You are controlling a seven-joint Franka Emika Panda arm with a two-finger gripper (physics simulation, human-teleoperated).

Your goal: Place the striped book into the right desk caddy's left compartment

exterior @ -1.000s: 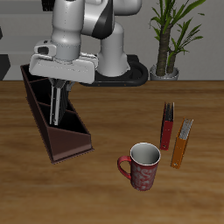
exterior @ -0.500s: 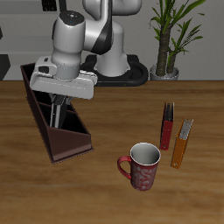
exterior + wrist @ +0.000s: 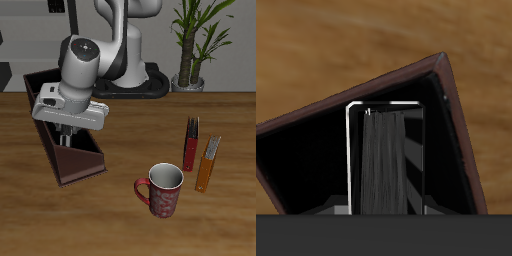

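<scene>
The right desk caddy (image 3: pixel 72 163) is a long maroon-brown box near the table's side edge, and its end compartment (image 3: pixel 316 160) fills the wrist view. My gripper (image 3: pixel 64 137) reaches down into the caddy from above. It is shut on the striped book (image 3: pixel 382 160), which stands on edge inside that end compartment, dark with fine pale stripes and a pale cover rim. In the exterior view the arm and the caddy wall hide nearly all of the book. Grey fingertips (image 3: pixel 339 206) show just beside the book's faces.
A red patterned mug (image 3: pixel 161 189) stands nearer the table's front edge. Beside it lie a slim red object (image 3: pixel 190 144) and a slim orange one (image 3: pixel 207 165). A potted plant (image 3: pixel 190 45) stands at the back by the robot's base.
My gripper has moved down and slightly along the caddy, lowering the book from above the rim into the compartment. The mug and the slim objects have not moved.
</scene>
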